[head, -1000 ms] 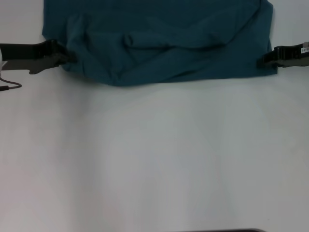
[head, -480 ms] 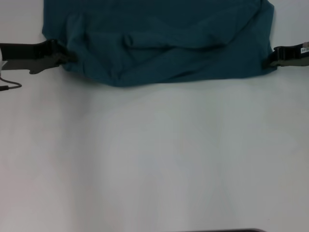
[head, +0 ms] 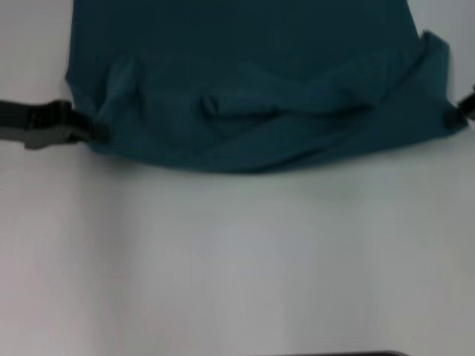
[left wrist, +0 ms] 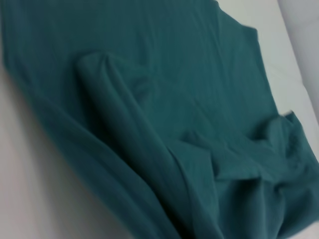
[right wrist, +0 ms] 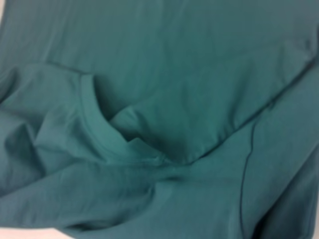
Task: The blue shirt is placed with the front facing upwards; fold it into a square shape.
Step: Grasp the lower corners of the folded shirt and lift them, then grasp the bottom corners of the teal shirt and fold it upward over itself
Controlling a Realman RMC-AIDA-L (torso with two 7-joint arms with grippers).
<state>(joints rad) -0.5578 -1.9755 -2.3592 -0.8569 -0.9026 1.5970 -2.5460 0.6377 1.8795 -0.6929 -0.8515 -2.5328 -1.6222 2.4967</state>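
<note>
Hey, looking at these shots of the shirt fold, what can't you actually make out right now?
- Blue shirt: its far part is cut off by the head view's top edge.
- Chest print: unseen; only plain fabric faces every camera.
- Left gripper: jaws buried in the shirt's edge.
- Right gripper: mostly past the head view's right edge.
- Wrist views: cloth fills them, no jaws visible.

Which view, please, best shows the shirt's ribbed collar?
The right wrist view: the collar curves across the shirt with its ribbed band plain. The head view shows only a small bump there; the left wrist view shows folds, with no collar that can be picked out.
</note>
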